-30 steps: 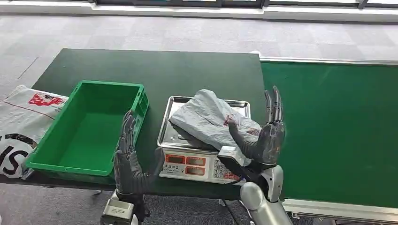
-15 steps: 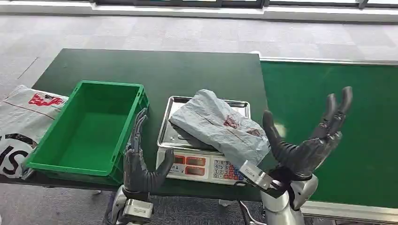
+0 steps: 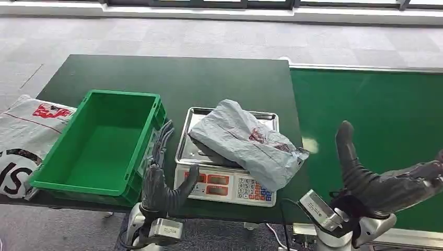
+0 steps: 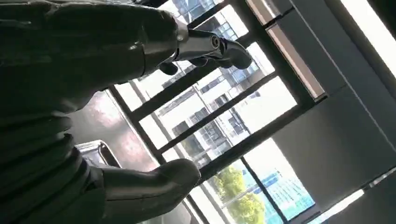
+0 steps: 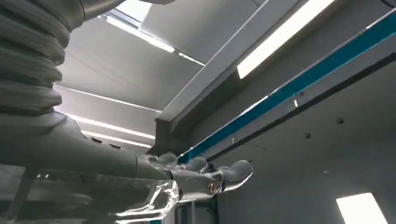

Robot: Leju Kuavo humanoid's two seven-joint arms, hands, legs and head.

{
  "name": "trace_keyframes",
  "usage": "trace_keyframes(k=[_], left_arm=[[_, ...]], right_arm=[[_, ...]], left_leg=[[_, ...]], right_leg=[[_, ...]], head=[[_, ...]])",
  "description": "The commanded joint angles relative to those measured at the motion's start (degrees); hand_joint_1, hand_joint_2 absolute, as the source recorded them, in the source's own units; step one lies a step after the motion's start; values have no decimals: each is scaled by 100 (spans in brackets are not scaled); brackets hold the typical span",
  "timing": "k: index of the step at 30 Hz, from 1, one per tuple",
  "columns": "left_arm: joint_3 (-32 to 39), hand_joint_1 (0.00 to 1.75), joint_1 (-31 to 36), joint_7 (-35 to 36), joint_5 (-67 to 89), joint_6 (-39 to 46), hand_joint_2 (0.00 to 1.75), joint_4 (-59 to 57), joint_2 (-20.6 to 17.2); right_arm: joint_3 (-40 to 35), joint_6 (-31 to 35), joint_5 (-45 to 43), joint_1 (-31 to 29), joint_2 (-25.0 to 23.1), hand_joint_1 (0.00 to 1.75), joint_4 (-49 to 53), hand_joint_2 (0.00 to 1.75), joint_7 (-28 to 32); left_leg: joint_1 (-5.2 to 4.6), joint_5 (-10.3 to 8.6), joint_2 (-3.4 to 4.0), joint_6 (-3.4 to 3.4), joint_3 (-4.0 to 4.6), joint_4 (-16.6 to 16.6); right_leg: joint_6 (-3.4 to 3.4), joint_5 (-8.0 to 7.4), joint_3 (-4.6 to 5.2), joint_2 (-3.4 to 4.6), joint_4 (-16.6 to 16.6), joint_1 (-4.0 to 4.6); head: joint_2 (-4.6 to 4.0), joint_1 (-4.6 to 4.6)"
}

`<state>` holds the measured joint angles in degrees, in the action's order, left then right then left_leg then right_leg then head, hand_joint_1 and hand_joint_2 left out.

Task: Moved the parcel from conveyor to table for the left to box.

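Since the earlier frames the right hand (image 3: 384, 180) has swung away from the scale to the conveyor side, and the left hand (image 3: 159, 178) has edged closer to the scale front. Both hands hold nothing, fingers spread. The grey parcel (image 3: 245, 141) lies on the scale's steel pan (image 3: 194, 116), one end overhanging the keypad. The scale (image 3: 222, 185) stands on a dark green table (image 3: 172, 76), beside a green crate (image 3: 99, 144). The green conveyor belt (image 3: 365, 110) adjoins the table. Grey tiled floor (image 3: 156, 36) beyond.
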<state>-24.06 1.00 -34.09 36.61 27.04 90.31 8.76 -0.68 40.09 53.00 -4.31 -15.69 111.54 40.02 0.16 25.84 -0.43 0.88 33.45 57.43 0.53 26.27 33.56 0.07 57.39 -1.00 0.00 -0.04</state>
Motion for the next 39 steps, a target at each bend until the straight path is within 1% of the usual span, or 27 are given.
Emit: trace_keyframes(k=[1,3,4,5,6,8,10,12,16,21,30,31,33,34,35,38,39], left_arm=[[-381,0,1867,855,2687,402,175,-2144,-456],[-532,0,2367,1021,3198,313,175,-2746,-442],[-653,0,2728,1096,3422,186,175,-3216,-371],[-716,0,2900,1130,3549,145,175,-3413,-355],[-1073,0,3401,1438,4421,337,175,-4108,-360],[-1169,0,3683,1563,4666,481,175,-4704,-211],[-1266,0,3841,1593,4824,576,175,-5049,-130],[-1327,0,3919,1610,4919,598,175,-5238,-66],[-1423,0,4050,1633,5062,634,175,-5537,54],[-1423,0,4050,1633,5062,634,175,-5537,54],[-1486,0,4123,1689,5205,620,175,-5651,33],[-1537,0,4148,1784,5335,651,175,-5665,6],[-1888,0,4283,2061,5339,690,175,-5781,-101],[-1947,0,4326,2062,5339,634,175,-5859,-113],[-1908,0,4335,1967,5275,605,175,-5892,-116],[-1366,0,4351,1002,4273,321,175,-5816,-131],[-1014,0,4343,435,3580,48,175,-5613,-177]], right_arm=[[229,-9,-507,-188,-431,0,444,175,-2],[246,-9,-619,-298,-431,0,226,175,-2],[316,-9,-669,-395,-431,0,84,175,-2],[348,-9,-703,-440,-431,0,28,175,-2],[496,-9,-725,-545,-431,0,-75,175,-2],[780,-9,-598,-618,-431,0,-53,175,-2],[925,-9,-662,-600,-431,0,-55,175,-2],[1062,-9,-643,-594,-431,0,-3,175,-2],[1206,-9,-674,-547,-431,0,51,175,-2],[1206,-9,-674,-547,-431,0,51,175,-2],[1270,-9,-729,-501,-431,0,43,175,-2],[1276,-9,-727,-504,-431,0,40,175,-2],[1312,-9,-719,-523,-431,0,-17,175,-2],[1328,-9,-707,-527,-431,0,-32,175,-2],[1340,-9,-703,-530,-431,0,-38,175,-2],[1500,-9,-687,-568,-431,0,-130,175,-2],[1576,-9,-677,-582,-431,0,-159,175,-2]], left_leg=[[7,-13,-32,4,0,-8],[5,-15,-23,3,-8,-11],[5,-20,-20,3,-4,-11],[9,-24,-18,3,1,-9],[2,-17,-21,3,0,1],[6,-32,-28,-4,10,1],[6,-39,-25,-5,10,-1],[2,-37,-8,-2,2,-4],[7,-35,-11,0,5,3],[6,-32,8,2,7,3],[5,-34,8,1,13,4],[4,-32,5,1,13,6],[9,-34,12,2,13,4],[3,-32,9,1,13,6],[6,-33,13,1,12,4],[4,-33,14,2,9,2],[8,-33,24,2,11,2]], right_leg=[[-10,-3,-13,-38,-9,9],[-10,-8,-19,-29,-11,9],[-9,-13,-15,-27,-12,8],[-11,-18,-13,-26,-13,12],[-7,-11,-12,-26,1,4],[-7,-22,-6,-35,-2,8],[-2,-28,-9,-33,-7,8],[4,-34,-8,-14,-8,2],[2,-36,-6,-14,-6,6],[0,-38,1,7,-4,5],[1,-40,8,7,-4,7],[3,-37,8,5,0,5],[0,-41,8,10,-5,10],[3,-37,10,9,1,3],[1,-41,8,12,-4,7],[2,-40,6,14,-4,4],[-1,-44,8,22,-7,9]], head=[[0,2],[0,2],[0,2],[2,0],[0,2],[2,0],[2,2],[2,2],[0,2],[0,2],[2,2],[0,2],[0,2],[2,2],[2,2],[0,2],[0,2]])
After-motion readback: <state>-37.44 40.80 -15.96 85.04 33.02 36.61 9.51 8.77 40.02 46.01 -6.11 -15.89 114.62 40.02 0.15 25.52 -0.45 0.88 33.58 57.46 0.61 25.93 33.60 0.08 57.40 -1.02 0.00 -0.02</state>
